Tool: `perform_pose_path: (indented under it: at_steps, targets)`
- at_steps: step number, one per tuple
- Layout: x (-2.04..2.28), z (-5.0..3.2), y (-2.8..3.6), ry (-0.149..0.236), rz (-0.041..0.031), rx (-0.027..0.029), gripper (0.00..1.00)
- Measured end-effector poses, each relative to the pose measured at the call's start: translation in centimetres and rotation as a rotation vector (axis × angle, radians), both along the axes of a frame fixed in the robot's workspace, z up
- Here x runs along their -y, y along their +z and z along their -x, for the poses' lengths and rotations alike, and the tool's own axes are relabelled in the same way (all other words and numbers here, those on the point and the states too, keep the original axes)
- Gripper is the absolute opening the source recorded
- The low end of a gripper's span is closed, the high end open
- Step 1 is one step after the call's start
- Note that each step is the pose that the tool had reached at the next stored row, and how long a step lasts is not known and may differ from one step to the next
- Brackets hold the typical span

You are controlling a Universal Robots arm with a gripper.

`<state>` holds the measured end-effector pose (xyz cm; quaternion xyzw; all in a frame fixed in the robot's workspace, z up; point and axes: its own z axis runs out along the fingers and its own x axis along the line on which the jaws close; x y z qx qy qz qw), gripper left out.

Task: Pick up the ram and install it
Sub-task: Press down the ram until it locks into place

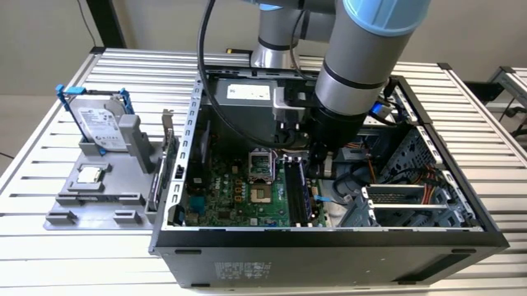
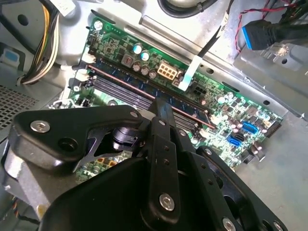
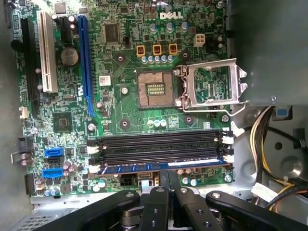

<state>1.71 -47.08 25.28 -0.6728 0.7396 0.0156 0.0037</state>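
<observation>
While jaws hide its middle, ram [image 3: 159, 168] sits slotted.

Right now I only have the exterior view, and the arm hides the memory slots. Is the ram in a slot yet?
Observer: Yes. In the first wrist view the ram lies along the slot nearest the gripper.
Operator: Are the other slots taken?
Observer: No, the black slots beside it are empty.
Operator: Is the gripper open?
Observer: It looks shut, sitting right at the ram's middle.
</observation>
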Motion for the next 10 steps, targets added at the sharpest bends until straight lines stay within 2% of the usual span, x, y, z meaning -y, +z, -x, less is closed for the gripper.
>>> perform_pose_path:
  at_steps: [5, 10]
  targets:
    - [-0.01, 0.07, -0.12, 0.004, 0.0001, 0.0028, 0.00]
    - [-0.01, 0.08, -0.17, 0.042, -0.0001, 0.0029, 0.00]
